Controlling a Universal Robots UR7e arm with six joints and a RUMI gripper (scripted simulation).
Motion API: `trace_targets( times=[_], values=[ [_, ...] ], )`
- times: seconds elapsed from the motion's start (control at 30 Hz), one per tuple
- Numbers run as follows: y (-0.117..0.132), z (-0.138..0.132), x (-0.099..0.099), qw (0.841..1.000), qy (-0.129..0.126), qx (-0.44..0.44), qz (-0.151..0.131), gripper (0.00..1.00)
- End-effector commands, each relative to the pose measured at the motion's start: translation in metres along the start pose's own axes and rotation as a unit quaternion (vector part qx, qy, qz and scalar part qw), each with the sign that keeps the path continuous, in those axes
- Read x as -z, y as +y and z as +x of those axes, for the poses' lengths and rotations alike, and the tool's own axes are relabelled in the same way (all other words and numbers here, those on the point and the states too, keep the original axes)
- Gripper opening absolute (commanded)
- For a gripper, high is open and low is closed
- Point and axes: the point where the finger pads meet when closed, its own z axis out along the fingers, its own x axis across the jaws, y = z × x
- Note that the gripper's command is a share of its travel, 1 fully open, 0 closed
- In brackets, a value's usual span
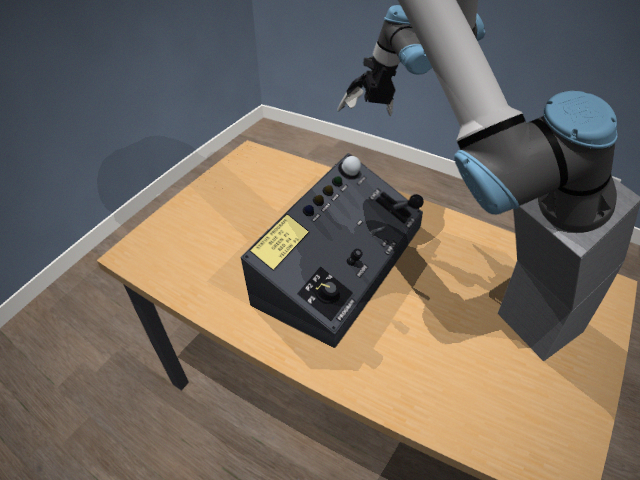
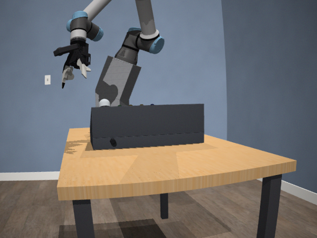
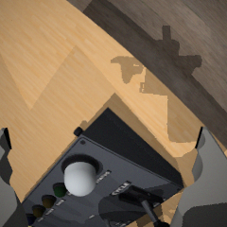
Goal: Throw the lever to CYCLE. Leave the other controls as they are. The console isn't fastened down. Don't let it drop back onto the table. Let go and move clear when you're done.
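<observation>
The dark console [image 1: 289, 289] [image 2: 147, 125] [image 3: 124, 142] stands at an angle on the wooden table [image 1: 170, 242] [image 2: 153, 169] [image 3: 47, 71]. Its lever [image 1: 408, 205] [image 3: 140, 197], a black stick with a ball end in a slot, sits at the console's far right corner. My gripper [image 1: 366, 106] [image 2: 74, 80] [image 3: 102, 130] is open and empty. It hangs high above the console's back edge, near the white ball knob [image 1: 351, 164] [image 2: 104, 102] [image 3: 79, 178], and touches nothing. From the exterior view only the console's back wall shows, so the lever is hidden there.
The panel also carries a row of several coloured lamps [image 1: 323, 195], a yellow status display [image 1: 279, 249], a small toggle [image 1: 355, 256] and a rotary program knob [image 1: 328, 292]. The arm's grey pedestal [image 1: 563, 273] [image 2: 117, 82] stands on the table to the console's right.
</observation>
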Motion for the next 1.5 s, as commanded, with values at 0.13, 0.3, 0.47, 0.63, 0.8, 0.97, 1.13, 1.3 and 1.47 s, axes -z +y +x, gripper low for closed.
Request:
trace_targets(
  times=[0.13, 0.3, 0.47, 0.63, 0.8, 0.97, 1.13, 1.3, 1.47],
  values=[
    [-0.001, 0.0, 0.001, 1.0, 0.0, 0.0, 0.001, 1.0],
    [-0.001, 0.0, 0.001, 1.0, 0.0, 0.0, 0.001, 1.0],
    [-0.001, 0.0, 0.001, 1.0, 0.0, 0.0, 0.001, 1.0],
    [-0.001, 0.0, 0.001, 1.0, 0.0, 0.0, 0.001, 1.0],
    [0.0, 0.001, 0.007, 1.0, 0.0, 0.0, 0.001, 1.0],
    [0.001, 0.003, 0.023, 1.0, 0.0, 0.0, 0.001, 1.0],
    [0.002, 0.004, 0.037, 1.0, 0.0, 0.0, 0.001, 1.0],
    [0.004, 0.008, 0.067, 1.0, 0.0, 0.0, 0.001, 1.0],
    [0.006, 0.012, 0.098, 1.0, 0.0, 0.0, 0.001, 1.0]
  ],
)
